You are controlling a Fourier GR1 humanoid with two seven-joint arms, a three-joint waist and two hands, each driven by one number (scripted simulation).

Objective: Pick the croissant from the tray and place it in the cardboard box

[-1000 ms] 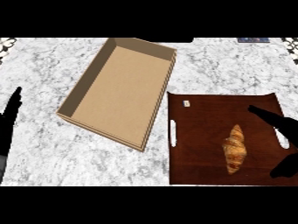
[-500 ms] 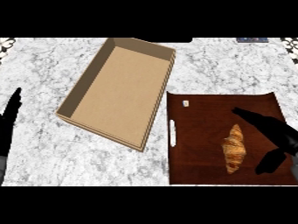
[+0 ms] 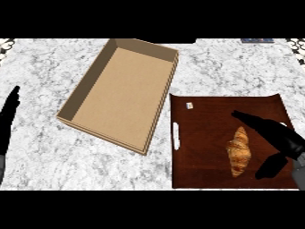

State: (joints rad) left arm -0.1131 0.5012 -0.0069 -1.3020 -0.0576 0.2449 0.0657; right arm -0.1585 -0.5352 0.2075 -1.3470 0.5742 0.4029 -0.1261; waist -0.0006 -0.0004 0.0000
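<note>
- At the far left edge, black left hand [image 3: 1, 129], open with fingers straight and pointing up the view, holding nothing, resting over the white and grey marbled surface [image 3: 42, 71]; grey forearm just visible below it at the lower left corner.
- Well apart from that hand, toward the middle: shallow, open, tan cardboard box [image 3: 118, 96], rectangular and set at a slant, far end leaning toward the right, near corner pointing down toward the view's lower edge; nothing inside.
- Just right of the box's near corner: dark brown rectangular wooden tray [image 3: 204, 129], flat on the surface, with a white handle [image 3: 176, 136] along its left edge; a second pale handle barely visible at the right edge, partly hidden by the hand.
- Near the tray's upper left corner: small pale tag [image 3: 189, 106], too small to read.
- Near the middle of the tray: golden-brown croissant [image 3: 239, 152], lying lengthwise, one tip toward the top of the view and the other toward the bottom, still on the tray and not in the box.
- Just beside the croissant on its right: black right hand [image 3: 279, 142], spread open, fingers reaching up-left past the pastry's upper tip, thumb angled down near its lower end; nothing gripped, contact with the croissant impossible to tell.
</note>
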